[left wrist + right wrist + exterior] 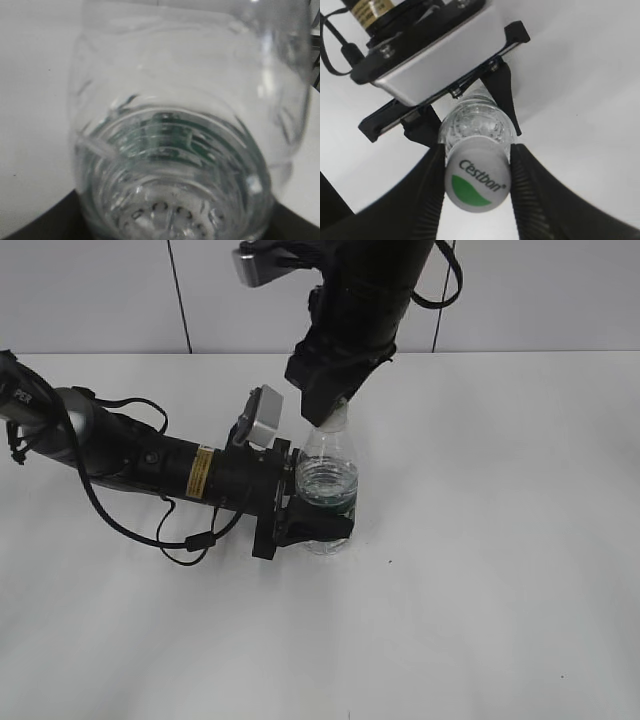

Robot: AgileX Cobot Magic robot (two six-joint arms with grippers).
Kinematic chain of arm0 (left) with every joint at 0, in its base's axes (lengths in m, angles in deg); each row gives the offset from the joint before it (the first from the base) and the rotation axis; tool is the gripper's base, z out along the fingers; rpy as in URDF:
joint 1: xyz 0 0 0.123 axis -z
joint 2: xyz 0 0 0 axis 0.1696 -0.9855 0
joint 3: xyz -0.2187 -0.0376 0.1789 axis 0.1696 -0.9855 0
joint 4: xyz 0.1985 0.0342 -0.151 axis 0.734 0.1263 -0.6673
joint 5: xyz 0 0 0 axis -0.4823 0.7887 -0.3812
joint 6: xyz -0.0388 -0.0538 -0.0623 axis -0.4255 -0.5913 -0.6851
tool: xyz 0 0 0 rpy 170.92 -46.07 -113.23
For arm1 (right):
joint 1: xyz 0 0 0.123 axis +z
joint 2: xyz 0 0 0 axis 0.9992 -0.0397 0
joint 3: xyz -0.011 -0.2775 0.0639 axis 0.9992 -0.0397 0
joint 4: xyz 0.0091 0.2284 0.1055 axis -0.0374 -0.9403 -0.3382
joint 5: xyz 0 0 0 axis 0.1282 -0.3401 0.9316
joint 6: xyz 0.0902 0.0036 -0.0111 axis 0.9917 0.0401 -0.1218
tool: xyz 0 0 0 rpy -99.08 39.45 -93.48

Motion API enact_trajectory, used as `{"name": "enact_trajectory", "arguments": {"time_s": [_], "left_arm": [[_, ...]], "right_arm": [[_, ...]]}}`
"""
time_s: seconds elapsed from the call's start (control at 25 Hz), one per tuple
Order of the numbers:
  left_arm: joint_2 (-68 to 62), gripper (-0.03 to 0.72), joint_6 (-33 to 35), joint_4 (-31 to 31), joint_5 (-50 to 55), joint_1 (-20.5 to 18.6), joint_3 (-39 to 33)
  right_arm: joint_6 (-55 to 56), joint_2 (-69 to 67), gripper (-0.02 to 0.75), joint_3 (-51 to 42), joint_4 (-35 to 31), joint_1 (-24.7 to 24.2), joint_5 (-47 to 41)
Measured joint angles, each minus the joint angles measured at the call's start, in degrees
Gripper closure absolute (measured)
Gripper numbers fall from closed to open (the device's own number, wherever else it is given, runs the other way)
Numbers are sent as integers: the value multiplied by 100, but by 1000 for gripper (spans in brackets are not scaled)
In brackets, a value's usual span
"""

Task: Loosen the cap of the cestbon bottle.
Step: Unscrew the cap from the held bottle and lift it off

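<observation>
The cestbon bottle [328, 475] stands upright on the white table [500, 560], clear, with water inside and a dark green label band. My left gripper [318, 528] comes in from the left and is shut on the bottle's lower body. The bottle fills the left wrist view [185, 125]. My right gripper [330, 418] reaches down from above and partly hides the cap in the exterior view. In the right wrist view the white cap [477, 182] with the green leaf mark sits between my right gripper's [477, 167] two black fingers, which press on both its sides.
The left arm [150, 460] lies low across the table's left half, with a loose black cable [190, 540] beside it. A grey panelled wall [100, 290] stands behind the table's far edge.
</observation>
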Motion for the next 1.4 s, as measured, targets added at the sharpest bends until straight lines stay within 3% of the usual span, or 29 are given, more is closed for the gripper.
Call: {"name": "enact_trajectory", "arguments": {"time_s": [0.76,1.4], "left_arm": [[7,280,0,118,17,0,21],[7,280,-23,124,17,6,48]], "right_arm": [[-3525,0,435,0,159,16,-29],[-5126,10,435,0,288,29,-70]]}}
